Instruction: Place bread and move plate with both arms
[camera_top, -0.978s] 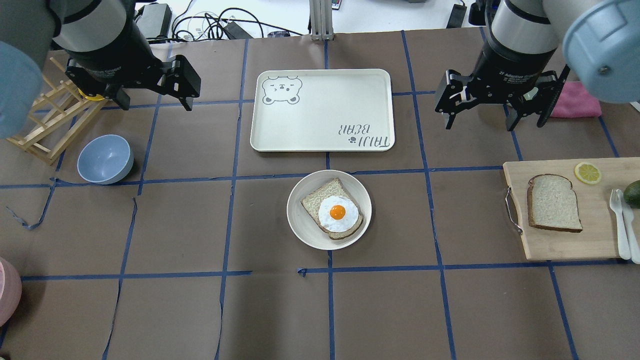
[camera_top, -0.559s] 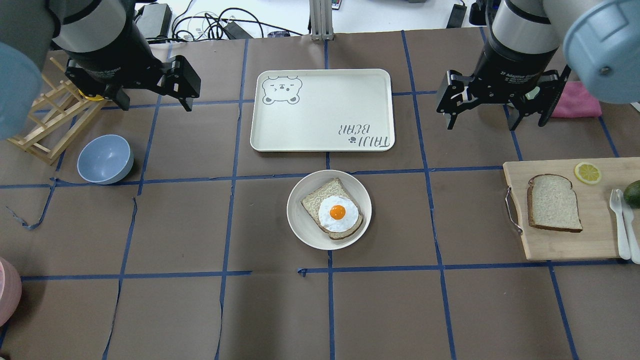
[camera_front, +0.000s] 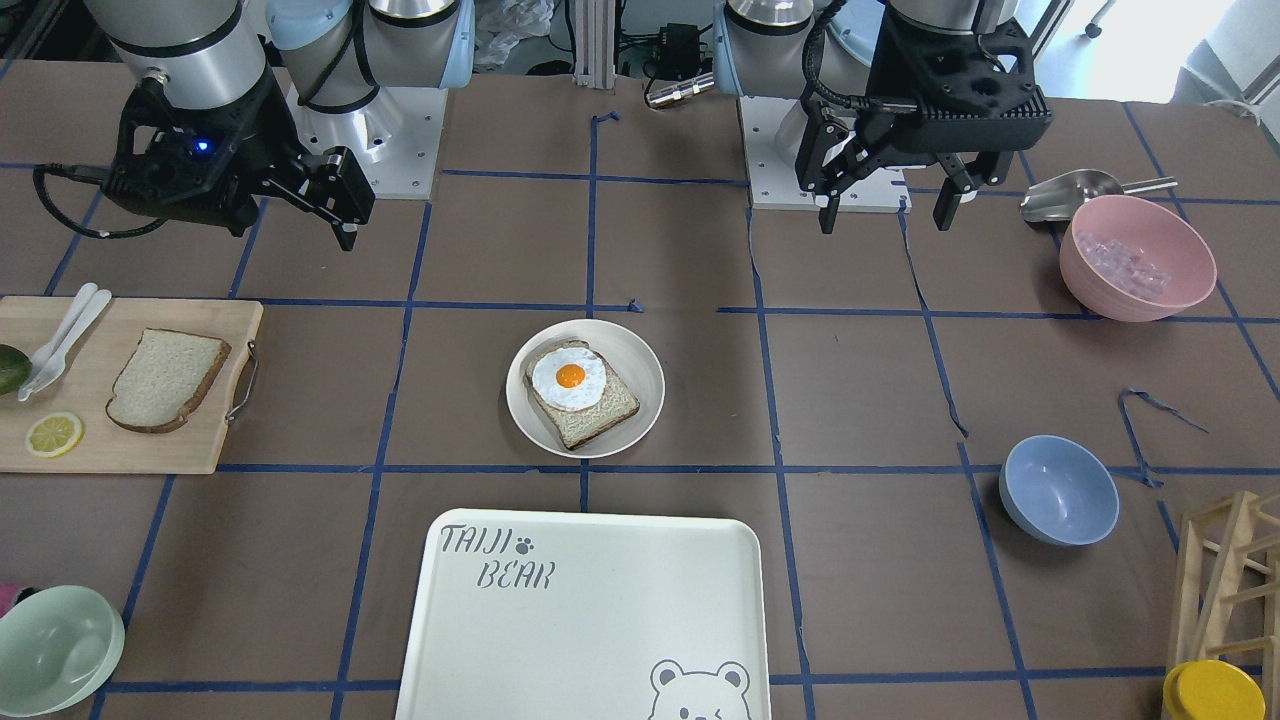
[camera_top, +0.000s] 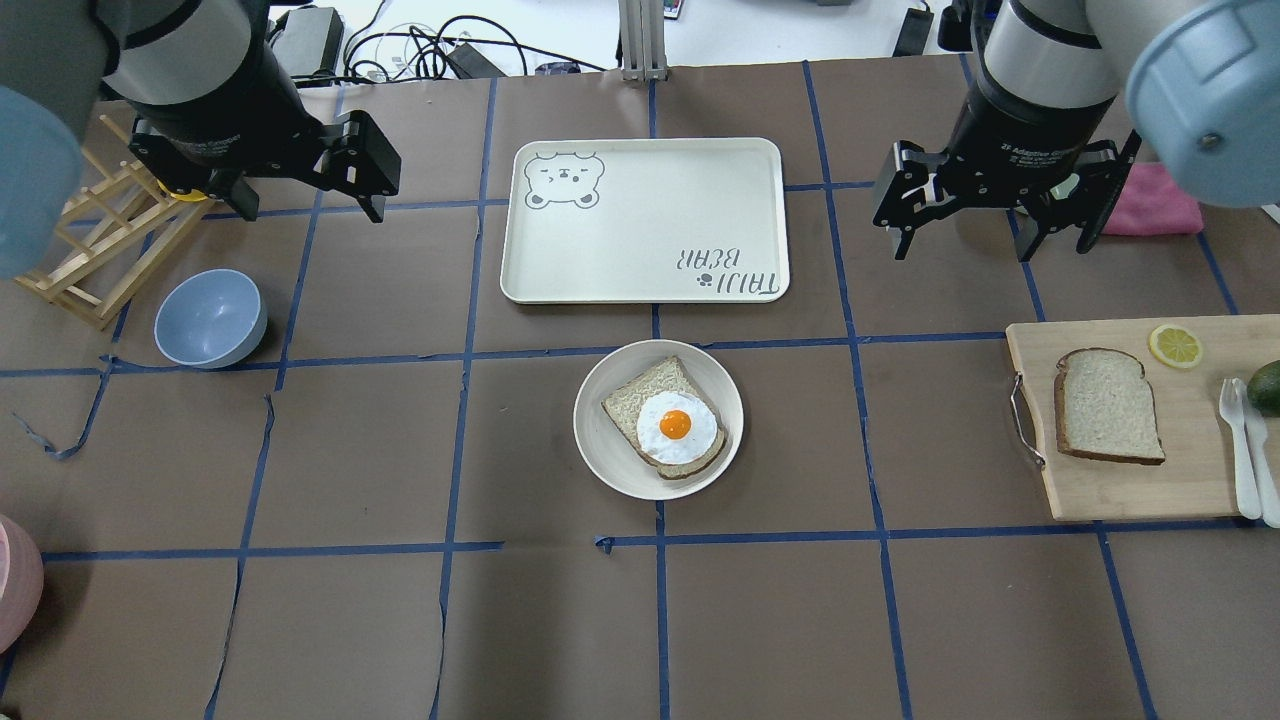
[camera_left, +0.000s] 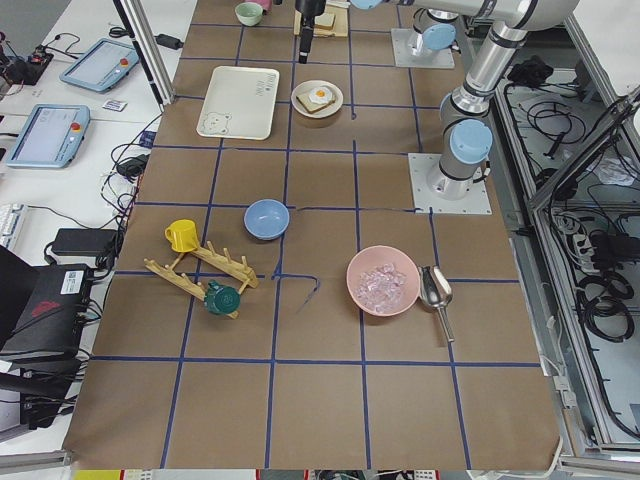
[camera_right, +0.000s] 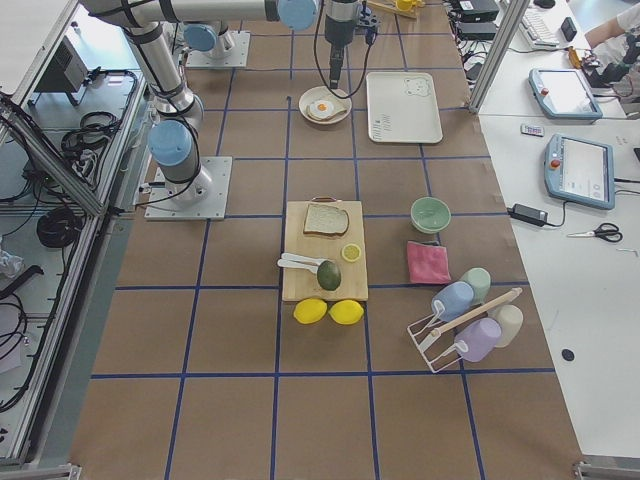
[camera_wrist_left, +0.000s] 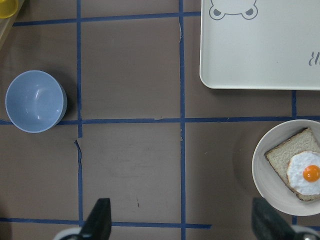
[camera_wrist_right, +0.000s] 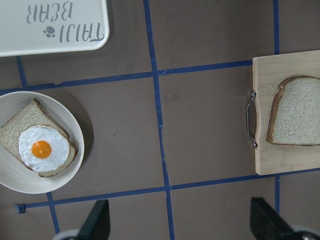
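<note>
The plain bread (camera_top: 1108, 405) lies flat on a wooden cutting board at the right; it also shows in the front view (camera_front: 165, 380) and the right wrist view (camera_wrist_right: 297, 111). The plate (camera_top: 605, 455) sits at the table's middle and holds another slice topped with a fried egg; it also shows in the front view (camera_front: 635, 360) and both wrist views (camera_wrist_left: 265, 185) (camera_wrist_right: 67, 117). My left gripper (camera_top: 310, 200) (camera_wrist_left: 182, 225) is open and empty, high above the table's far left. My right gripper (camera_top: 990, 245) (camera_wrist_right: 180, 225) is open and empty, high above the table beyond the board.
A white bear-printed tray (camera_top: 645, 220) lies just beyond the plate. A blue bowl (camera_top: 210, 318) and a wooden rack (camera_top: 100, 250) stand at the left. The cutting board (camera_top: 1130, 490) also holds a lemon slice (camera_top: 1175, 345), cutlery and an avocado. A pink bowl (camera_front: 1137, 257) sits near the left arm's base.
The right gripper has not moved. The bread, the plate and the left gripper have not moved.
</note>
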